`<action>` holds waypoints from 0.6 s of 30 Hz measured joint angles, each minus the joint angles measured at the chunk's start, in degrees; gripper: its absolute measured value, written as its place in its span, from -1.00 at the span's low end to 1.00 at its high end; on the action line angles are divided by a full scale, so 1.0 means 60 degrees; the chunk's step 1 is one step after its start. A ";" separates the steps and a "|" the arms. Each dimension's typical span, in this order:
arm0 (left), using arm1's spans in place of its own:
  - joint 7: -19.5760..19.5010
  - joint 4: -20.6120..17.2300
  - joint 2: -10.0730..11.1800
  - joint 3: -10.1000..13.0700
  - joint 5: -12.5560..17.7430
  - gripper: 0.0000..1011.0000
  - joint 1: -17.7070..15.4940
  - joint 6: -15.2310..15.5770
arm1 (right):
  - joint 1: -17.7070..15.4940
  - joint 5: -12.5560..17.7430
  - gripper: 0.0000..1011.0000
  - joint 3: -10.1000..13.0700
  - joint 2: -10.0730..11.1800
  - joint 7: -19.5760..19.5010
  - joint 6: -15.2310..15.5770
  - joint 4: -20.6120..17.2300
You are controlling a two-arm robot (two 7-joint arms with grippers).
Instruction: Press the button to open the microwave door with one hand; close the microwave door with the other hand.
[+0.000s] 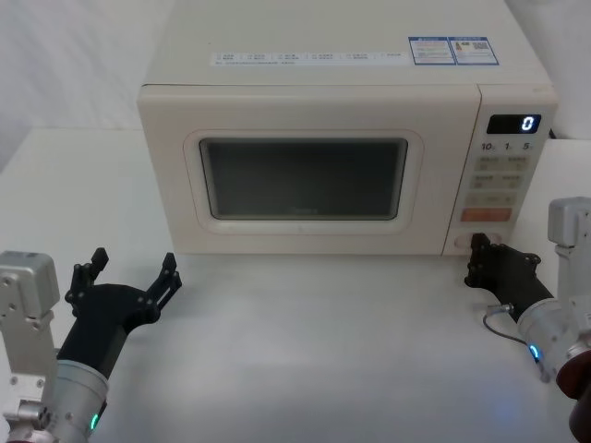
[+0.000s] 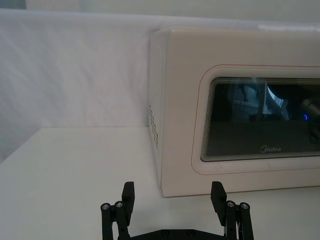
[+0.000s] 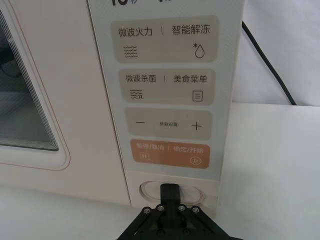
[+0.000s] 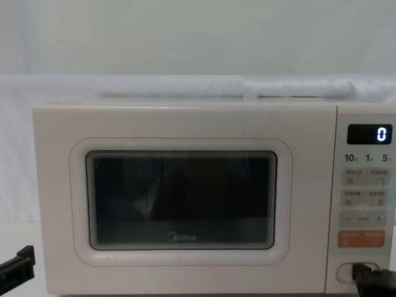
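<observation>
microwave door [image 1: 302, 175]: cream, dark rounded window, thin pink outline, "midea" logo under the glass; fills the centre of the head view and of the chest view; sits flush with the oven body, closed.
button [image 3: 150, 190]: wide oval cream key with a thin outline, lowest on the control panel, at lower centre of the right wrist view and lower right of the chest view.
control panel [image 1: 503, 175]: narrow strip right of the door; display reads "0"; grey labelled keys below it, then an orange key [image 3: 169, 154] just above the button.
right gripper [image 1: 479, 245]: lower right of the head view, black, fingers drawn together into one tip; the tip is at the button's face, covering its middle; whether it actually touches cannot be told.
left gripper [image 1: 135, 270]: lower left of the head view, above the table, in front of the door's left corner and apart from it; fingers spread wide, nothing between them.
table [image 1: 314, 351]: white surface under the oven.
cable [image 3: 270, 67]: black, upper right of the right wrist view, beside the oven's right side.
</observation>
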 joint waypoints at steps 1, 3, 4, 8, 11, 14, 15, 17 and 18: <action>0.0000 0.0000 -0.0001 0.0000 0.0000 0.98 0.0000 0.0000 | 0.0010 -0.0003 -1.00 0.0006 -0.0007 0.0000 -0.0004 0.0022; 0.0000 0.0000 0.0000 0.0000 0.0001 0.98 0.0000 0.0000 | 0.0041 -0.0007 -1.00 0.0017 -0.0020 0.0008 -0.0027 0.0088; 0.0000 0.0000 0.0000 0.0000 0.0001 0.98 0.0000 0.0000 | 0.0057 -0.0009 -1.00 0.0020 -0.0025 0.0013 -0.0045 0.0120; 0.0000 0.0000 0.0000 0.0000 0.0001 0.98 0.0000 0.0000 | 0.0125 -0.0012 -1.00 0.0032 -0.0051 0.0038 -0.0072 0.0240; 0.0000 0.0000 0.0000 0.0000 0.0000 0.98 0.0000 0.0000 | 0.0174 -0.0015 -1.00 0.0037 -0.0068 0.0052 -0.0091 0.0318; 0.0001 0.0000 0.0000 -0.0001 0.0000 0.98 0.0000 0.0000 | 0.0237 -0.0020 -1.00 0.0039 -0.0080 0.0071 -0.0107 0.0404; 0.0001 0.0000 0.0000 0.0000 0.0000 0.98 0.0000 0.0000 | 0.0254 -0.0020 -1.00 0.0039 -0.0084 0.0076 -0.0113 0.0433; 0.0001 0.0000 0.0000 0.0000 0.0000 0.98 0.0000 0.0000 | 0.0304 -0.0020 -1.00 0.0043 -0.0096 0.0096 -0.0131 0.0512; 0.0001 0.0000 0.0000 0.0000 0.0000 0.98 0.0000 0.0000 | 0.0318 -0.0020 -1.00 0.0043 -0.0099 0.0102 -0.0137 0.0533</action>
